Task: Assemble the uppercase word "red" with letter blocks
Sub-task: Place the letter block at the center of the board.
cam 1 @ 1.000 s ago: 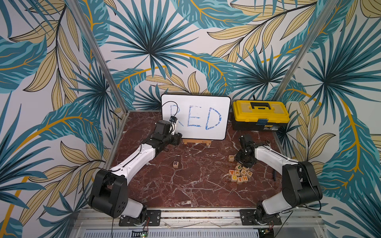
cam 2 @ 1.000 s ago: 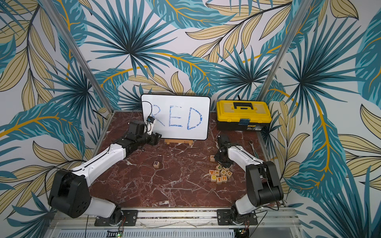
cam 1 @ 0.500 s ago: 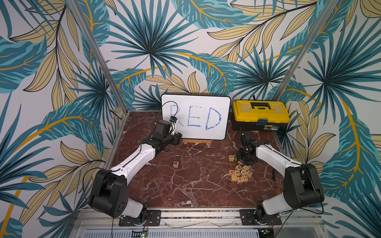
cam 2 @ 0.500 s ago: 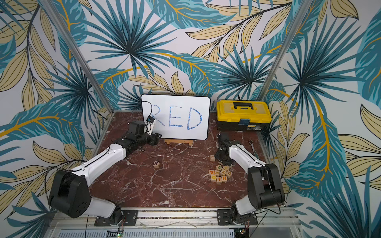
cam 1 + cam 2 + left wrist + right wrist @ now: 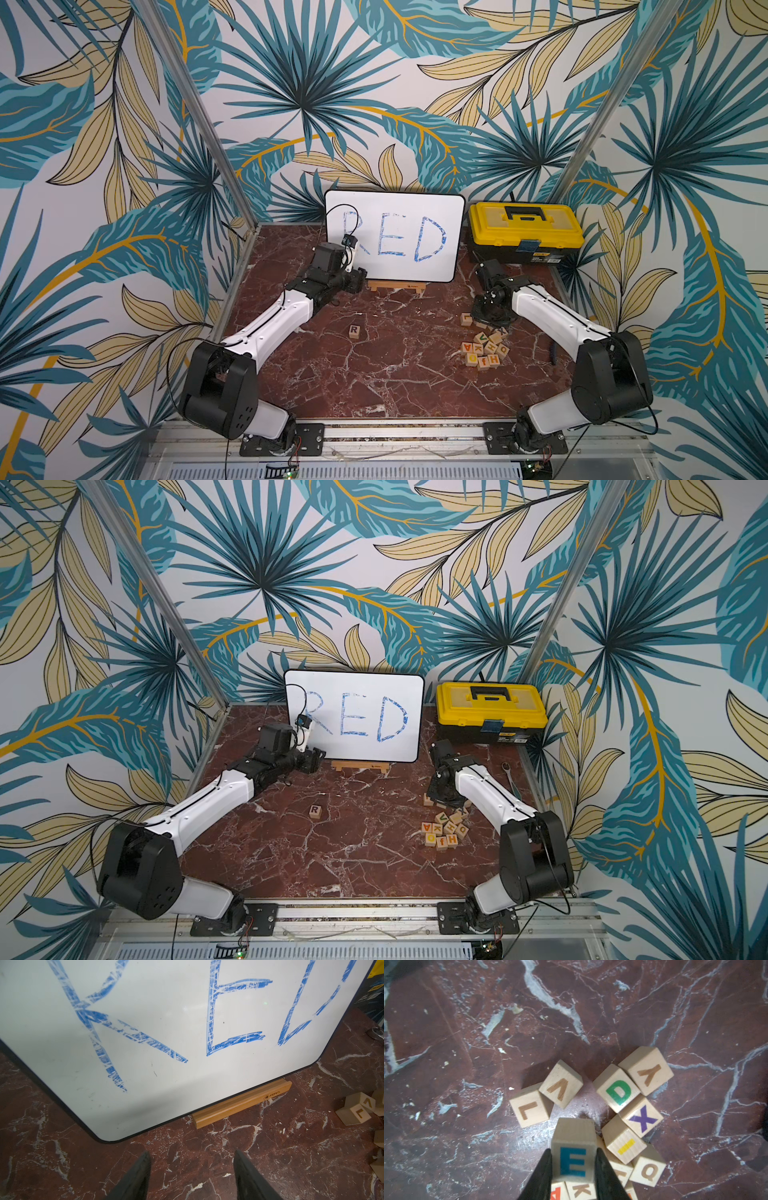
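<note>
Left arm (image 5: 282, 316) idle at the back of the desk (image 5: 374, 382), jaws spread and empty, tips (image 5: 143, 1169) pointing at the foot of the whiteboard (image 5: 395, 237).

R block (image 5: 354, 331) alone mid-desk, letter up, well apart from the pile and nearer the left arm.

Letter pile (image 5: 484, 351) on the right half of the desk. Right gripper (image 5: 574, 1167) clenched on the E block (image 5: 574, 1159); blue E faces the wrist camera, block squarely between the two black fingers (image 5: 544, 1172), above the K and A blocks. In both top views the gripper hides the E.

D block (image 5: 619, 1093) just beyond the held E, green letter up, hemmed by the Y (image 5: 648, 1071) and X (image 5: 641, 1119) blocks, touching both. L (image 5: 529, 1109) and V (image 5: 561, 1084) sit to its other side.

Judgement: E goes next, carried left across open desk to the R block's right side. A cube has no long axis; only letter orientation matters. D remains for the right arm, which is nearer.
</note>
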Action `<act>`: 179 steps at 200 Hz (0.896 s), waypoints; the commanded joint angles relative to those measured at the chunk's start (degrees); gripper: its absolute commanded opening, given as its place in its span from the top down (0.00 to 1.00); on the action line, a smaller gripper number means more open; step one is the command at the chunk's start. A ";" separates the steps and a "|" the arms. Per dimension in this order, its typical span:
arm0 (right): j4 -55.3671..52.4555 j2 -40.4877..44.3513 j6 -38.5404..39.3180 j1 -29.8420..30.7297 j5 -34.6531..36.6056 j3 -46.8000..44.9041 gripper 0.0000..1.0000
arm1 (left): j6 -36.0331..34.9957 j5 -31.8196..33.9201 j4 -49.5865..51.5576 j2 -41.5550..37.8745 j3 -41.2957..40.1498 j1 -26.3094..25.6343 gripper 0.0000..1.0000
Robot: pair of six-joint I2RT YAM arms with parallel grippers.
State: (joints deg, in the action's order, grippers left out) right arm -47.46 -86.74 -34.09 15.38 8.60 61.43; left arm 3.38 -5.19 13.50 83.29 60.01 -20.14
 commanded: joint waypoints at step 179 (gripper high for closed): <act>-3.88 -17.65 5.57 21.08 -1.03 20.11 0.68 | 0.57 -1.69 -1.76 -0.68 -1.87 1.91 0.36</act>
State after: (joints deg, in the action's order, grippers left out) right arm -49.84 -101.43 -29.39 34.68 8.47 79.26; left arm 3.44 -5.82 13.13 83.26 59.90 -19.22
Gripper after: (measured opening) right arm 0.324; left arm 0.638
